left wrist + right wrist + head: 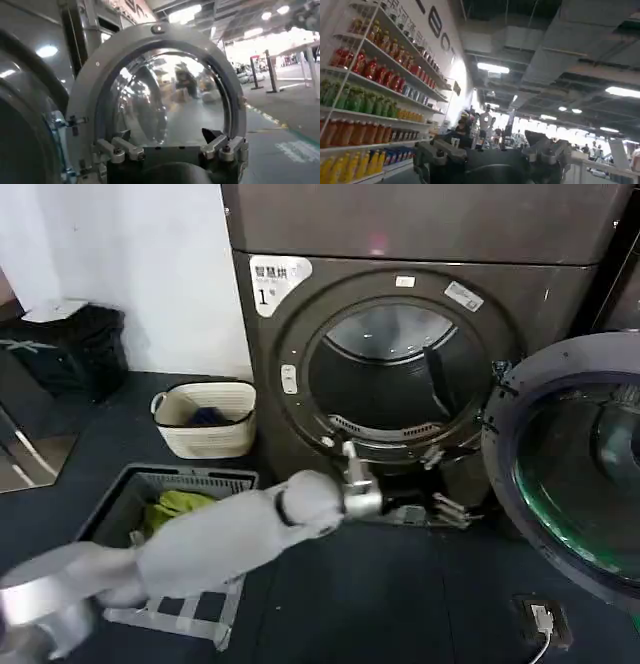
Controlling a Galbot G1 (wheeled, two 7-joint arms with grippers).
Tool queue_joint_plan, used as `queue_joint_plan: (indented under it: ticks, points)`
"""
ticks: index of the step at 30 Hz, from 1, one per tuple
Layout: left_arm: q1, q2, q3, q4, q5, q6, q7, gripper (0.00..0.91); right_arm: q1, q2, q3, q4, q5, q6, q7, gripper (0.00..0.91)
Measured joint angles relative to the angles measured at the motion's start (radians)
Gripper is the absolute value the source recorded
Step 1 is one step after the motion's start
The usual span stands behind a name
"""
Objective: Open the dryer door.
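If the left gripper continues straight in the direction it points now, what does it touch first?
Probably the inner side of the open dryer door. The left gripper, open, points toward it from low in front of the drum opening. The gap between them is unclear.

Looks like a laundry corner inside a big shop hall: front-loading dryer (pixel 400 374) at frame centre, laundry baskets (pixel 205 418) lower left, stocked drink shelves (pixel 370 100) at left, industrial ceiling lights (pixel 492 67) above.

White sticker (pixel 277 282) on the dryer (pixel 420 229) front, upper left of the drum opening: large "1" beneath small unreadable characters. Wall (pixel 437 37) beside the shelves: large dark letters, partly readable "EO".
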Motion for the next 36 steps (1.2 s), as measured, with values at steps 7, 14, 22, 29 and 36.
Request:
queue_joint_plan:
  ticks: [7, 14, 22, 29, 36]
  points:
    - [-0.001, 0.165, 0.022, -0.087, 0.048, -0.036, -0.002, 0.907, 0.01, -0.005, -0.012, -0.003, -0.001, 0.0, -0.006, 0.907]
    - [0.025, 0.335, 0.025, -0.156, 0.065, -0.032, 0.006, 0.907, 0.022, -0.014, -0.019, -0.011, -0.007, 0.003, -0.013, 0.907]
    - [0.021, 0.533, 0.035, -0.22, 0.146, -0.042, 0.016, 0.907, 0.027, -0.019, -0.012, -0.017, -0.013, 0.007, -0.022, 0.907]
    - [0.051, 0.689, 0.03, -0.209, 0.235, -0.061, 0.017, 0.907, 0.025, -0.024, 0.002, -0.021, -0.013, 0.012, -0.027, 0.907]
    - [0.144, 0.811, -0.064, -0.185, 0.271, -0.071, 0.081, 0.907, 0.033, -0.024, -0.005, -0.026, -0.013, 0.016, -0.03, 0.907]
